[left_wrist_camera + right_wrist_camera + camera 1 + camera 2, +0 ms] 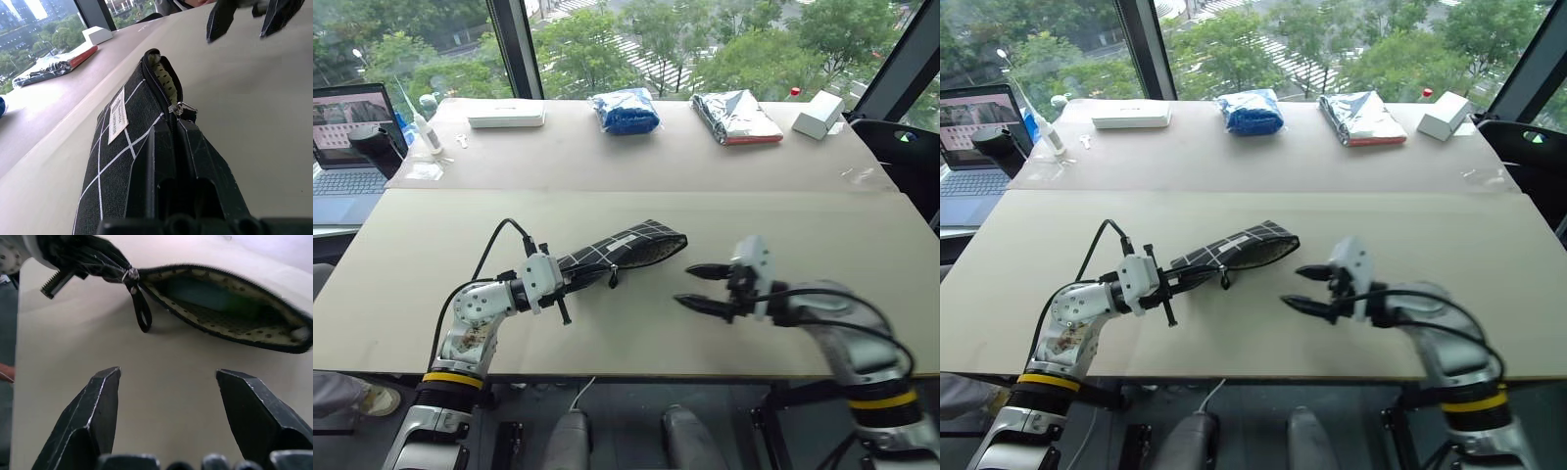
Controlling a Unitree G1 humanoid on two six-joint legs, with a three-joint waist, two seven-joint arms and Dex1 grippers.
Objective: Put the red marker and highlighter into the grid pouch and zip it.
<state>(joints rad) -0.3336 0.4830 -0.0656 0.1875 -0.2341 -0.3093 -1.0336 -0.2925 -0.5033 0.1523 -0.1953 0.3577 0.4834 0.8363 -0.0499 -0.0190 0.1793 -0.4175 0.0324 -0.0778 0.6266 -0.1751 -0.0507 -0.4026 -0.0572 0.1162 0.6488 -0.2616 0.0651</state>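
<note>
Pale table (636, 343) by windows (636, 39) over trees, perhaps a street.

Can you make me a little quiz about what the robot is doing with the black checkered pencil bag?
1. True or false: the grid pouch is zipped all the way shut.
2. Which gripper holds the pouch's end? A) left gripper B) right gripper C) both
3. Fill in: something coloured ____ shows inside the pouch in the right wrist view.

Key
1. False. Its mouth gapes open, showing the dotted lining.
2. A. The left gripper is shut on the end by the zipper pull; the right gripper hangs open over the table, apart from the pouch.
3. Green, likely the highlighter, though its shape is blurry.
</note>
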